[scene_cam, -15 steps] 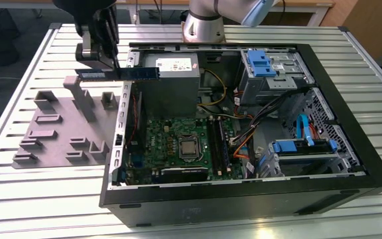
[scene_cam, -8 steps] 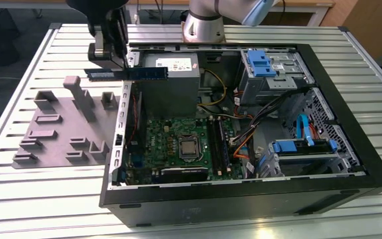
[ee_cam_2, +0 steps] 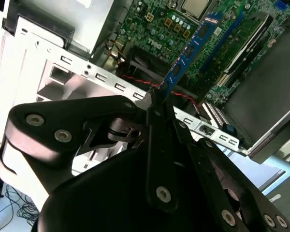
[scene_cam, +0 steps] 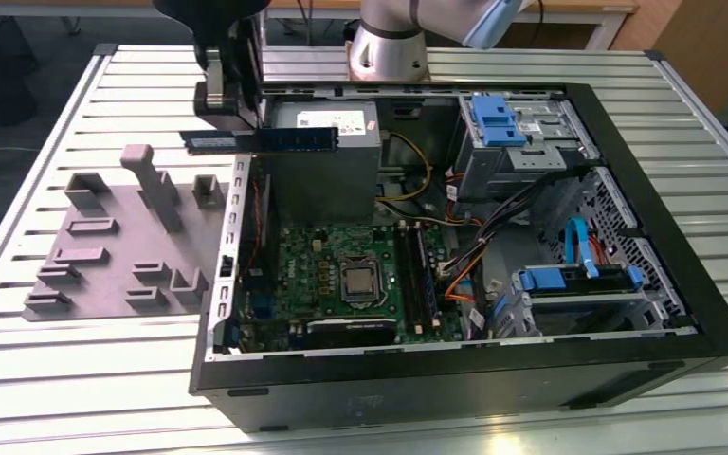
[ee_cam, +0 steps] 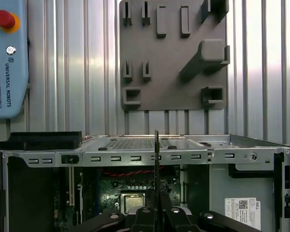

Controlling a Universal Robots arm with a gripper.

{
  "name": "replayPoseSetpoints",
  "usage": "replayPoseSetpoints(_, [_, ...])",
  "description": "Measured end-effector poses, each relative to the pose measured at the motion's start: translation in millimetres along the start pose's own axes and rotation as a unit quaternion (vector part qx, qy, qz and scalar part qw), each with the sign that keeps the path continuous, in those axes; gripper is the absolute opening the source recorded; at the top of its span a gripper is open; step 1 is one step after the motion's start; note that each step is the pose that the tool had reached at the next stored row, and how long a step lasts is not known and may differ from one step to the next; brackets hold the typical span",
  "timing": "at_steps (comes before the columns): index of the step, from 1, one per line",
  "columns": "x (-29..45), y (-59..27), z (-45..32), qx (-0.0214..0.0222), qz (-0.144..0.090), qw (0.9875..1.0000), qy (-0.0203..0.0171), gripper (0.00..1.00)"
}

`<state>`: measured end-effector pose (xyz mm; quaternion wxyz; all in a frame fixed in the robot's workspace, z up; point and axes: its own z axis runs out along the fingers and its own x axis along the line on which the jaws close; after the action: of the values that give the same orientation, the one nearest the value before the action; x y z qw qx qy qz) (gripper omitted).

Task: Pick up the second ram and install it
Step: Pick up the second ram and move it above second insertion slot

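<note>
My gripper [scene_cam: 247, 125] hangs over the far left wall of the open computer case [scene_cam: 667, 370], shut on the second ram [scene_cam: 291, 140]. The ram is a slim blue-green stick held level, jutting out on both sides of the fingers. In the second wrist view the ram [ee_cam_2: 193, 48] reaches from the closed fingertips [ee_cam_2: 154, 104] out over the green motherboard [ee_cam_2: 159, 29]. The first wrist view has the ram [ee_cam: 156, 164] edge-on, a thin dark line above the gripper [ee_cam: 157, 212]. The long memory slots [scene_cam: 415, 275] lie on the motherboard [scene_cam: 326, 256] beside the processor.
A grey plastic tray [scene_cam: 105, 270] with upright blocks lies on the slatted table at the exterior view's left, also seen as the tray [ee_cam: 174, 87]. Cables and blue drive bays [scene_cam: 510, 118] crowd the case's far side. A pendant with a red button [ee_cam: 5, 19] lies on the table.
</note>
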<state>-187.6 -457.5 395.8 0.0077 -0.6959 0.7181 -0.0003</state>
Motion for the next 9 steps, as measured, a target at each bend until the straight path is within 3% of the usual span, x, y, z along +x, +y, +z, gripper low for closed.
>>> replayPoseSetpoints(9, [-0.5,-17.1,0.2,0.0000,0.000,1.0000,0.0000,0.14])
